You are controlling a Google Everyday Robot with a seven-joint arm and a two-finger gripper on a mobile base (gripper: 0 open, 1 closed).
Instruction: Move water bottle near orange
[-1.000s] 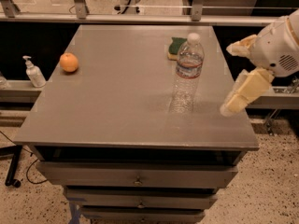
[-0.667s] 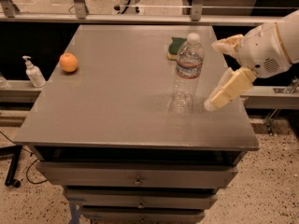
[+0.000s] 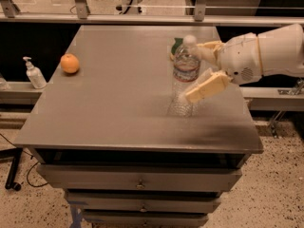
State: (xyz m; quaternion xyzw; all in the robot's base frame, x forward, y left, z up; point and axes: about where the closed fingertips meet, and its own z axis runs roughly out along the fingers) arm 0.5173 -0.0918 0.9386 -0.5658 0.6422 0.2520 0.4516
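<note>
The water bottle (image 3: 184, 78) stands upright on the right half of the grey table (image 3: 118, 103); it is clear, with a white cap and a label band. The orange (image 3: 70, 63) lies near the table's left edge, well apart from the bottle. My gripper (image 3: 191, 72) reaches in from the right at the height of the bottle's body. It is open, with one cream finger (image 3: 207, 86) in front of the bottle and the other finger (image 3: 205, 48) behind it by the cap. The bottle stands between them, and the fingers have not closed on it.
A green-and-yellow sponge (image 3: 176, 45) lies just behind the bottle, partly hidden. A small white pump bottle (image 3: 33, 73) stands on a lower ledge left of the table. Drawers (image 3: 137, 182) sit under the tabletop. A rail (image 3: 142, 19) runs behind the table.
My gripper has moved left from beside the table's right edge to the bottle, so its fingers now straddle it. The bottle has shifted slightly left; the orange has not moved.
</note>
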